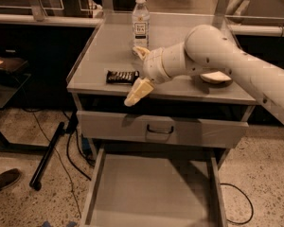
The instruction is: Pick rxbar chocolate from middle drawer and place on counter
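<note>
The rxbar chocolate (121, 76) lies flat on the counter (104, 51) near its front left edge. My gripper (137, 74) is open, just right of the bar. One pale finger (138, 91) hangs over the counter's front edge and the other (141, 52) points back toward the bottle. The bar is free of the fingers. The middle drawer (151, 193) is pulled out below, its floor bare.
A clear labelled bottle (140, 21) stands at the back of the counter. A pale round bowl (216, 77) sits at the right, partly behind my arm. The drawer with the dark curved handle (159, 129) is closed. A black pole (47, 155) leans at the left.
</note>
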Action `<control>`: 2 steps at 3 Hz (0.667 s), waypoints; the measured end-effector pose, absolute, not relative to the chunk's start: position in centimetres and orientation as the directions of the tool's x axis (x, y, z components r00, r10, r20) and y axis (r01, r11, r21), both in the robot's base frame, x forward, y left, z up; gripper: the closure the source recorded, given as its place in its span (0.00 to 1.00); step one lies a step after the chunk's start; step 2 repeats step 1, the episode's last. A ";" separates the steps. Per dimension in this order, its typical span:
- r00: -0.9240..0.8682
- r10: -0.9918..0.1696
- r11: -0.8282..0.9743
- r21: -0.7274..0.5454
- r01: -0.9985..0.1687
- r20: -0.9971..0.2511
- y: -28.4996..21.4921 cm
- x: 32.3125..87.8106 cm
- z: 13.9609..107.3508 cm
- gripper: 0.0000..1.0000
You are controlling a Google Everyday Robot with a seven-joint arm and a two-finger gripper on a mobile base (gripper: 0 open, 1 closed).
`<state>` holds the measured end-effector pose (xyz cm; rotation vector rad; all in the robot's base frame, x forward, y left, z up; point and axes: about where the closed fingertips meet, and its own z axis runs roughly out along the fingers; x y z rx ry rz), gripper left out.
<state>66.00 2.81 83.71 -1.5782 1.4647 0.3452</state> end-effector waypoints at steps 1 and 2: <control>0.251 -0.635 0.137 -0.426 -0.894 -0.731 2.8 66.0 83.7 0.00; 0.251 -0.635 0.137 -0.426 -0.894 -0.731 2.8 66.0 83.7 0.00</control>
